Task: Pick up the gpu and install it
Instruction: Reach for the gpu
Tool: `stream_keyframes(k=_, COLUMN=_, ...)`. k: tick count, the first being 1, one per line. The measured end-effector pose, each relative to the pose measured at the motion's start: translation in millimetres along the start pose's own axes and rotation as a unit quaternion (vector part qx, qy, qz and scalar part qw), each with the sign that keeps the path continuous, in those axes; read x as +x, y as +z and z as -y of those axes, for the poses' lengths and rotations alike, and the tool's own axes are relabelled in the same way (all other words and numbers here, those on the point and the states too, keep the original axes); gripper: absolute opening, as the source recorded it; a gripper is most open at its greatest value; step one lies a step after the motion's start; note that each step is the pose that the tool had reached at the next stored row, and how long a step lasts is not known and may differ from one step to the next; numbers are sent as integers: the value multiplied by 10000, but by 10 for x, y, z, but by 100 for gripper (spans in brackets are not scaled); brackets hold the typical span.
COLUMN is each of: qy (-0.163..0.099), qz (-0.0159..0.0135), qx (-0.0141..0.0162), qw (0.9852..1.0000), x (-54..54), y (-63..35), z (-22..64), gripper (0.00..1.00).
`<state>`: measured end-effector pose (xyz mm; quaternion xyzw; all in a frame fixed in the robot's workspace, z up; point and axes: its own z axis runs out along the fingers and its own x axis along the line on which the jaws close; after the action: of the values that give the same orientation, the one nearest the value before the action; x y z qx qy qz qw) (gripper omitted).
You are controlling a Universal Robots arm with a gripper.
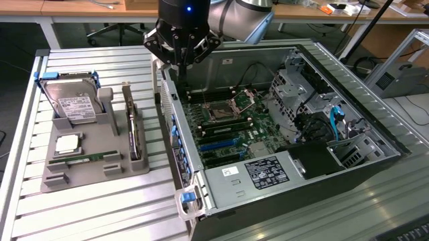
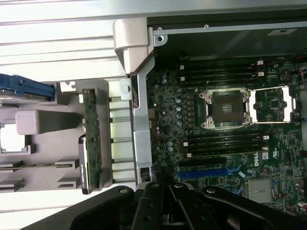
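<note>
Tool closed, empty, above case wall. gpu upright in holder (untouched). Best align along card edge, open first.

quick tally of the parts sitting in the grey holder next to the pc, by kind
hard drive: 1
processor chip: 1
memory stick: 1
gpu: 1
total: 4
</note>
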<state>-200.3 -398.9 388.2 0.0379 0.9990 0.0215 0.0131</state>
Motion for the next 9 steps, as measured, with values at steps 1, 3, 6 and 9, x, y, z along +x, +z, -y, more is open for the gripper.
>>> stream_keyframes(k=1, qy=0, qz=0, qx=0, qw=10000, x=8, y=0, z=1, gripper=11)
stream_keyframes(k=3, qy=0, qz=0, qx=0, qw=10000, x=29, y=1, z=2, gripper=11)
stream_keyframes(k=6, qy=0, qz=0, qx=0, qw=10000, x=47, y=2, z=4, gripper=11)
stream_keyframes(k=9, qy=0, qz=0, qx=0, qw=10000, x=68, y=3, z=5, gripper=11)
